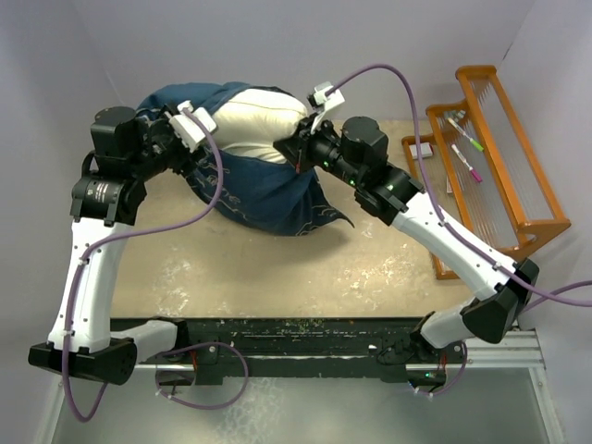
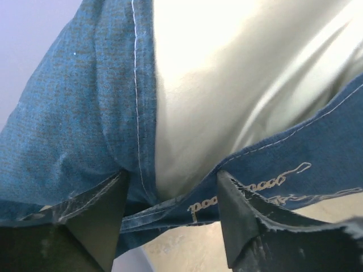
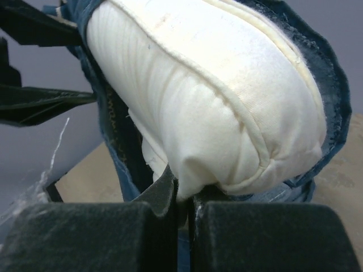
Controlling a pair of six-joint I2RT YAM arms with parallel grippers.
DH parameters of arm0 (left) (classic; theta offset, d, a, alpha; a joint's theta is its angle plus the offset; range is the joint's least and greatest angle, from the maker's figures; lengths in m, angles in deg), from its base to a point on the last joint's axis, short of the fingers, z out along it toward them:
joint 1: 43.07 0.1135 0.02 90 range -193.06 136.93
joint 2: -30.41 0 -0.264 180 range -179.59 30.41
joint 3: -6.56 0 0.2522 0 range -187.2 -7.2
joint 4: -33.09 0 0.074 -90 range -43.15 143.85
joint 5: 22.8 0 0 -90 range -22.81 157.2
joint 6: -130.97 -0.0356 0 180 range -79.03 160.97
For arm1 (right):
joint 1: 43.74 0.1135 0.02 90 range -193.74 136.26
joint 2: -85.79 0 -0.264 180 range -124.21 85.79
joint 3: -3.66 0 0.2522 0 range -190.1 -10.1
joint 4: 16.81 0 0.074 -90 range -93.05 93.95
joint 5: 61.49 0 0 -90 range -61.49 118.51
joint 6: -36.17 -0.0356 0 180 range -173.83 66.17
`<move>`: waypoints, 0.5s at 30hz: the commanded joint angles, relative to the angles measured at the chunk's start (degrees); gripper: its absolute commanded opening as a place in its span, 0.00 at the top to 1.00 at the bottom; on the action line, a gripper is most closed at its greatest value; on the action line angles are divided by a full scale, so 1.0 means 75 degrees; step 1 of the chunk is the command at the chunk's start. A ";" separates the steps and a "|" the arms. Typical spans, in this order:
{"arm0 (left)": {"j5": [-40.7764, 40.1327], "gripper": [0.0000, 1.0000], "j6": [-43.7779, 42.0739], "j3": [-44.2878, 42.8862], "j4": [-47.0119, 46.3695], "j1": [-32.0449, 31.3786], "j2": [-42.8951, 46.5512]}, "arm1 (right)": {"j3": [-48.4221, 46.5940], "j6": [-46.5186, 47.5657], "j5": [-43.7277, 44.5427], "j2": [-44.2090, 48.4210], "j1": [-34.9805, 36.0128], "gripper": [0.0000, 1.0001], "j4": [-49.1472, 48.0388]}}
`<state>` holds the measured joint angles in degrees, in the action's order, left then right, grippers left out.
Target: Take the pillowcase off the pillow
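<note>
The pillow (image 1: 264, 118) lies left-right at upper centre; the right end effector (image 3: 182, 198) is pinched onto its right corner, and the left end effector (image 2: 170, 195), fingers wide, straddles the pillowcase (image 1: 268, 199) hem opposite

— Where is the pillow (image 1: 264, 125)?
— At the far middle of the desk (image 1: 277, 277), its left end inside the pillowcase (image 1: 268, 194), which spreads nearer beneath it.
— And the hands?
— The left hand (image 2: 170, 221) is left of the pillow, with the pillowcase's edge between its spread fingers. The right hand (image 3: 182, 221) is on the right, pinching a pillow corner.
— Anything else?
— A rack (image 1: 499, 157) stands on the right, with markers (image 1: 465, 132) on it.
</note>
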<state>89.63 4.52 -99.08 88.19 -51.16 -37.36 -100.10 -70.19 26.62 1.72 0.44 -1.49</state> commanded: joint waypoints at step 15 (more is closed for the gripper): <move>-0.1929 1.00 -0.0217 0.0850 -0.2062 0.0037 0.1147 | 0.0726 -0.0035 -0.1022 0.1249 0.0058 1.00 -0.0784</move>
<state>79.62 4.74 -94.34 80.78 -51.05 -31.08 -93.93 -70.36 21.42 7.77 0.51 -2.71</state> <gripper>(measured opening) 0.064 0.037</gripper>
